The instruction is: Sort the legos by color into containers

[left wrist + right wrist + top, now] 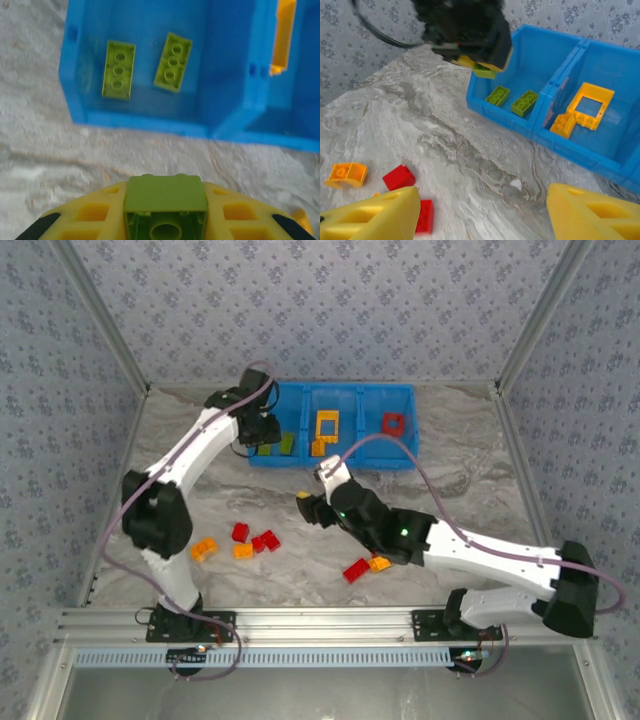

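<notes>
Top view: we see even, diffuse light from above, no glare; soft faint shadows on table [480,465]. Sharp enough corner to corner. Left wrist view: we find green brick [166,210] at bottom ctr soft, bkgd tray [145,125] mildly blurred, colours saturated. Right wrist view: right fingers [370,215] in lower corners out of focus; left arm [460,25] at top dark, smeared.
</notes>
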